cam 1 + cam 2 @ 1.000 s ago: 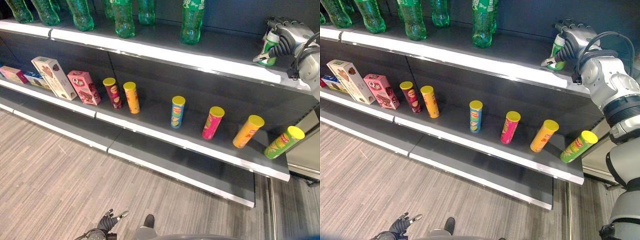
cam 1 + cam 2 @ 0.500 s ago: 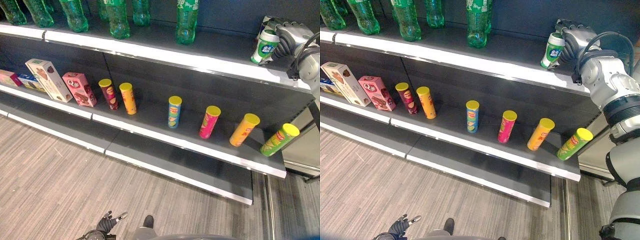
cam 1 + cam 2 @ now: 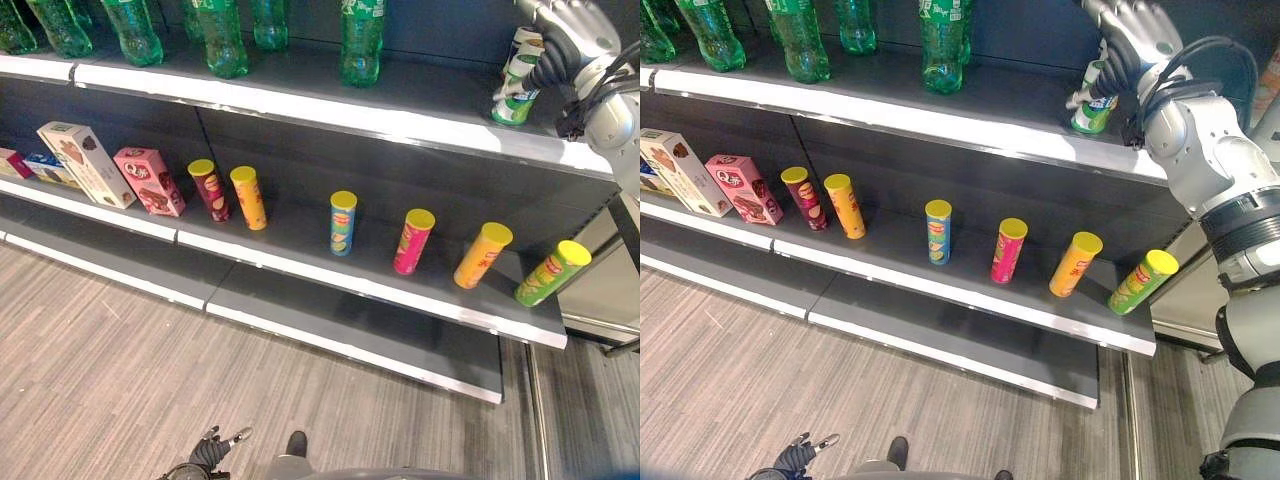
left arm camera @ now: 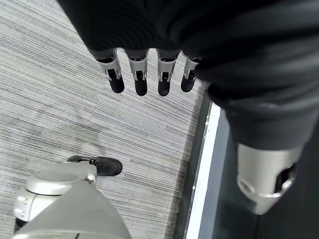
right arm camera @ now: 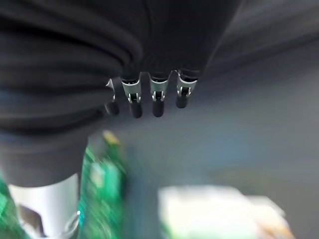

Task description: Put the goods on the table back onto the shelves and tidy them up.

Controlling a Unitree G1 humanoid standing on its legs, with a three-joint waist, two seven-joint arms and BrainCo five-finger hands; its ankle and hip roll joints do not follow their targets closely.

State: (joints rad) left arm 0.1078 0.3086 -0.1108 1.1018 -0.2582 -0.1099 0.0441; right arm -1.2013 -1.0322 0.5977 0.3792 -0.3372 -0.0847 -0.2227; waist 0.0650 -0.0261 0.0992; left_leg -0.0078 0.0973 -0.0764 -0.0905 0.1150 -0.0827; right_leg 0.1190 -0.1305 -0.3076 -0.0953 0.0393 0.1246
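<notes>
A small green-and-white bottle (image 3: pixel 514 88) stands at the right end of the top shelf (image 3: pixel 400 120). My right hand (image 3: pixel 1137 28) hovers just above and behind it, open, its straight fingers (image 5: pixel 157 99) off the bottle. In the right wrist view the bottle is a blurred pale shape (image 5: pixel 219 209) below the fingers. My left hand (image 3: pixel 210 452) hangs low near the floor, open, its fingers (image 4: pixel 140 79) straight and holding nothing.
Large green soda bottles (image 3: pixel 360 40) line the top shelf to the left. On the middle shelf (image 3: pixel 330 275), several chip cans (image 3: pixel 343 222) stand spaced apart, the rightmost green one (image 3: pixel 552 272) upright like the others. Snack boxes (image 3: pixel 85 165) stand at the left. The lowest shelf (image 3: pixel 350 325) is bare.
My right hand set the small bottle upright on the top shelf, let go of it and rose above it. The camera has shifted a little.
</notes>
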